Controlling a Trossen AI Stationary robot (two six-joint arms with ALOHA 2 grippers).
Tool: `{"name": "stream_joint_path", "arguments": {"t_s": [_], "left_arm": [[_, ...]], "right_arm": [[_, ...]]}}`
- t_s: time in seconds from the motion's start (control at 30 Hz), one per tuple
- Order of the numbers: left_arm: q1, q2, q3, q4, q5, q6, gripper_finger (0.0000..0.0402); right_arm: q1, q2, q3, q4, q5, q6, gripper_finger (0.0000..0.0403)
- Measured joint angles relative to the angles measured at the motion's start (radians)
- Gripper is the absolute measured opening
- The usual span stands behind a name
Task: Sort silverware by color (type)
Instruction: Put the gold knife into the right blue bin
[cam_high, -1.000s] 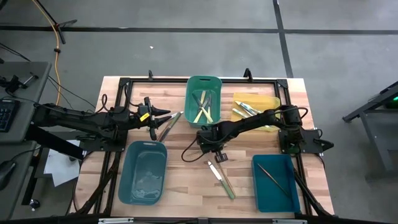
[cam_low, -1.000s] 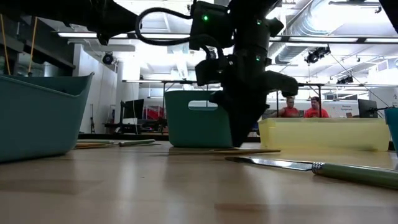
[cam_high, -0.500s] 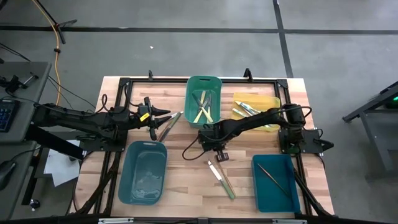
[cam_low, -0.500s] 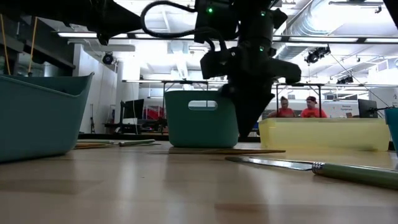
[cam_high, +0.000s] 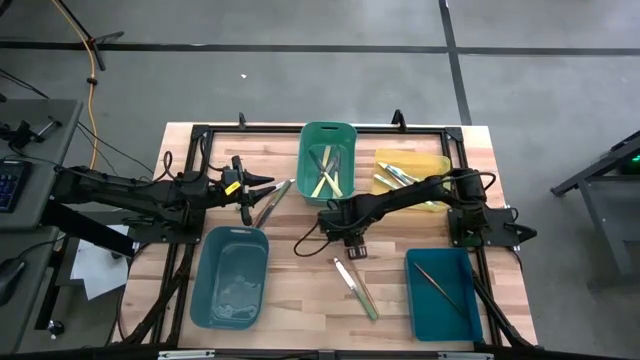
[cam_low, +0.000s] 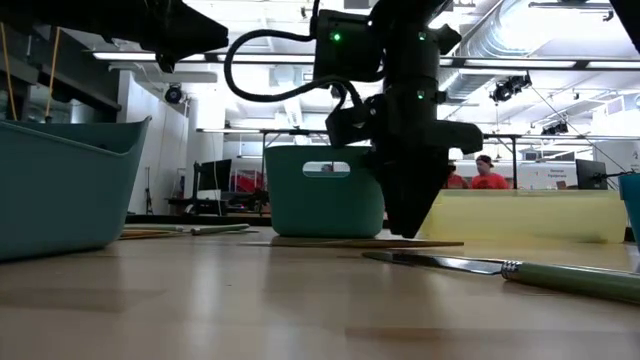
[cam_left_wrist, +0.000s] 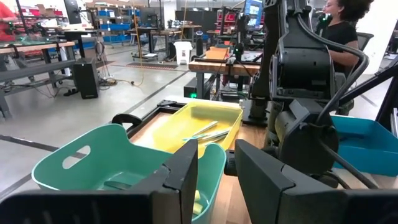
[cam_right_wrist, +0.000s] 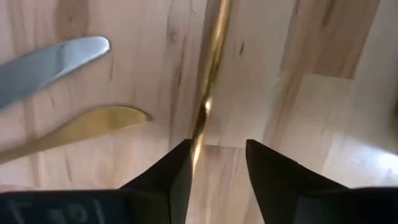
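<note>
From above, a pale butcher-block table (cam_high: 290, 290) stands on grey concrete, bearing a green bin (cam_high: 327, 163), a yellow bin (cam_high: 410, 178) and two teal bins (cam_high: 229, 277). The silverware is scattered: some pieces lie in the bins, a green-handled knife (cam_high: 356, 289) lies on the bare wood, and a thin dark utensil (cam_high: 306, 240) lies beside the right gripper (cam_high: 343, 240), which is low over the table's middle. The left gripper (cam_high: 247, 200) waits near two utensils (cam_high: 270, 202) at the left.

At table height, a bright workshop with two seated people in red shows behind; the gripper's tips leave the utensil beneath in view.

The left wrist view shows its fingers (cam_left_wrist: 180, 180) spread, with the green and yellow bins beyond.

The right wrist view shows spread fingers (cam_right_wrist: 171, 171) straddling a slim gold handle (cam_right_wrist: 208, 93); a silver blade (cam_right_wrist: 50, 62) and a gold blade (cam_right_wrist: 87, 127) are cut off at the edge.
</note>
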Motion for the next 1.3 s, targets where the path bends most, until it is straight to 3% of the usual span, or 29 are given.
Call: {"name": "stream_joint_path", "arguments": {"t_s": [0.5, 0.67, 0.9, 1.1, 1.3], "left_arm": [[-0.001, 0.000, 0.000, -0.001, 0.000, -0.016, 0.0102], [-0.001, 0.000, 0.000, -0.001, 0.000, -0.016, 0.0102], [-0.001, 0.000, 0.000, -0.001, 0.000, -0.016, 0.0102], [-0.001, 0.000, 0.000, -0.001, 0.000, -0.016, 0.0102], [-0.001, 0.000, 0.000, -0.001, 0.000, -0.016, 0.0102]], "right_arm": [[0.022, -0.008, -0.092, 0.032, -0.005, 0.088, 0.0141], [0.022, -0.006, -0.096, 0.030, -0.001, 0.105, 0.0106], [0.023, -0.005, -0.098, 0.021, 0.005, 0.110, 0.0016], [0.022, -0.003, -0.099, 0.023, 0.005, 0.110, 0.0032], [0.022, -0.003, -0.100, 0.024, 0.005, 0.109, 0.0010]]}}
